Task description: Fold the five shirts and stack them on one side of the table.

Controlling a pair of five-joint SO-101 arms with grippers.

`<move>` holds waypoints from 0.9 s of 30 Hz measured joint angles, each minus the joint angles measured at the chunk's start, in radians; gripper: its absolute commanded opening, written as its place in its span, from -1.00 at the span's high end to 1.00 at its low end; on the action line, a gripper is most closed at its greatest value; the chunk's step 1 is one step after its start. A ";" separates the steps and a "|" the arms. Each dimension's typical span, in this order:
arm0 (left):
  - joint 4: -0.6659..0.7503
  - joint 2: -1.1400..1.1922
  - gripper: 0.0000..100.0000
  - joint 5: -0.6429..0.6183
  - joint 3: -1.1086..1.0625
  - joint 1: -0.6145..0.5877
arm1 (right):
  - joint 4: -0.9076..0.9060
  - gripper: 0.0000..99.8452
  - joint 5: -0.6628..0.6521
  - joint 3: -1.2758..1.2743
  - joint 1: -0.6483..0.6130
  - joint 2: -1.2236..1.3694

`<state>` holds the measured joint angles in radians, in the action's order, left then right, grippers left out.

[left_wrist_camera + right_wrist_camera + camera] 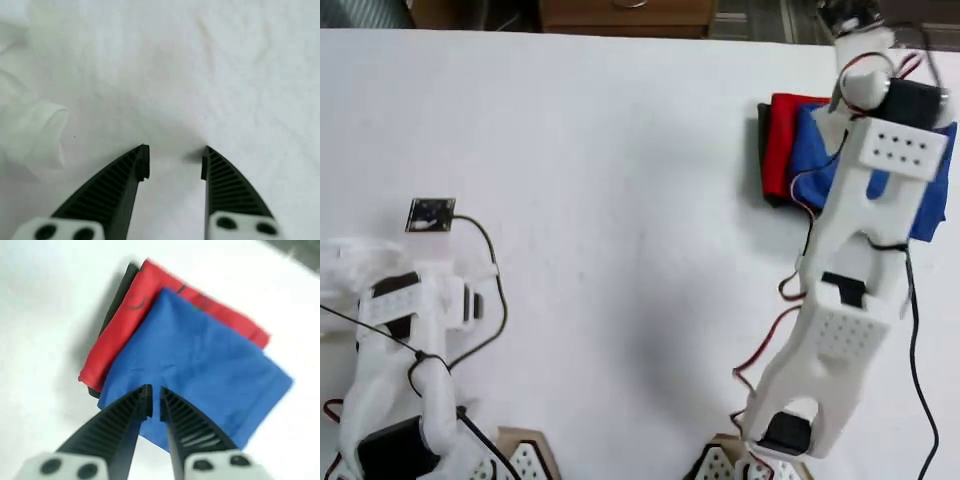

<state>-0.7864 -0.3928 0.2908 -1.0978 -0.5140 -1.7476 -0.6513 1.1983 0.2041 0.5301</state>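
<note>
Three shirts are lying stacked at the far side while a fourth is waiting unfolded.

Nearest, the left end effector [175, 160] is hovering over the white bench [620, 200] with its jaws partly open and holding nothing, just beside the crumpled white cotton shirt [35, 135]. Farther off, the right end effector [155, 400] is hanging at the edge of the folded blue shirt [210, 370], narrowed to a thin slit; whether it is pinching fabric I cannot tell. The blue shirt is topping the folded red shirt [125, 325] and the folded black shirt [120, 295], sitting slightly askew. The step looks like settling this layer: the right arm should be lifting straight up to avoid dragging the blue shirt, and the left should be taking the white shirt by a hem to spread it flat.
</note>
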 measured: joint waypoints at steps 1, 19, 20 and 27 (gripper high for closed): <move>0.000 0.000 0.62 0.000 0.000 0.000 | 0.000 0.67 0.000 -0.017 0.000 -0.043; 0.000 0.000 0.62 0.000 0.000 0.002 | 0.196 0.51 0.002 -1.596 -0.290 -1.132; 0.000 0.000 0.62 0.000 0.000 0.002 | 0.259 0.51 0.005 -1.711 -0.292 -1.168; 0.000 0.000 0.62 0.000 0.000 0.002 | 0.677 0.51 0.176 -2.348 -0.293 -1.384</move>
<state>-0.7864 -0.3928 0.2908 -1.0978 -0.5125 -1.0710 -0.4749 -1.1492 -0.0890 -0.8539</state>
